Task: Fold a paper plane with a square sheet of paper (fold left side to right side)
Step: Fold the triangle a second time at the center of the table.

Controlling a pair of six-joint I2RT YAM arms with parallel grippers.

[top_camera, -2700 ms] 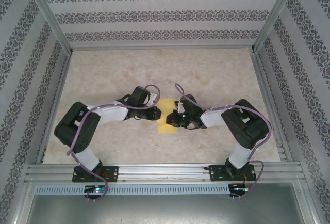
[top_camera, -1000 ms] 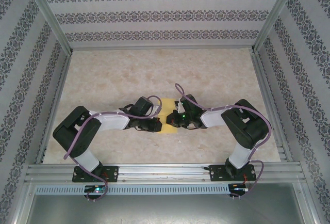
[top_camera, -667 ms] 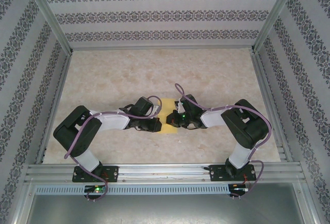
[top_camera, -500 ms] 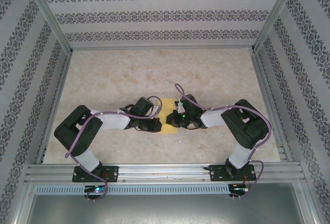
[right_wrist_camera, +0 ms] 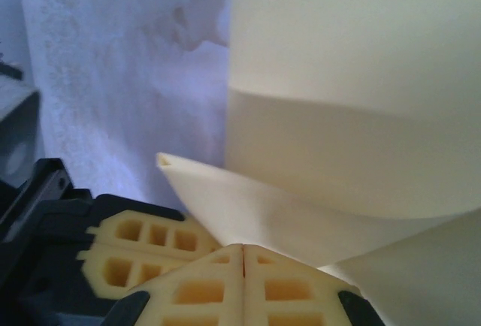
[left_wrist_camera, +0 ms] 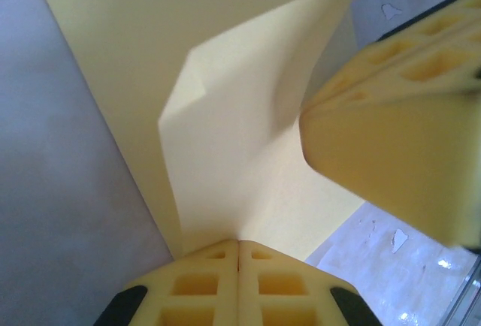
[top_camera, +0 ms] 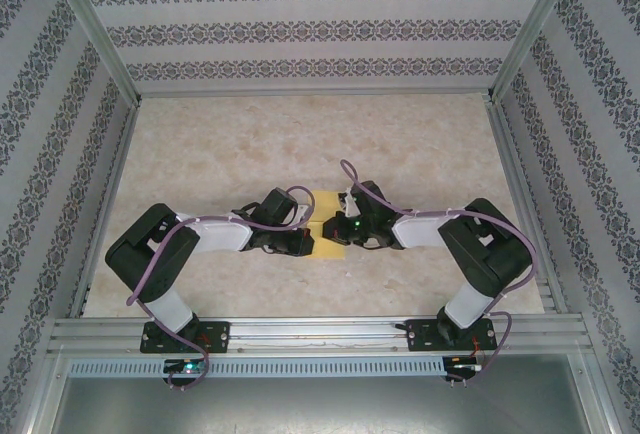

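The square sheet of paper is yellow, partly folded, and lies mid-table between both grippers. My left gripper is shut. In the left wrist view its tips sit where a raised flap of the paper meets the lower layer; I cannot tell if a layer is pinched. The right gripper's fingers hang over the paper's right side. My right gripper is shut, and in the right wrist view a lifted, curled flap of the paper runs into its tips. The left gripper's fingers show beside it.
The marble-patterned table is walled by patterned panels at the back and sides. A metal rail runs along the near edge, where both arm bases are bolted. Open tabletop lies beyond the paper and to either side of the arms.
Since the earliest frame my left gripper has moved nearer and rightward onto the paper, covering more of it. In the last half second the right arm's elbow shifted slightly right.
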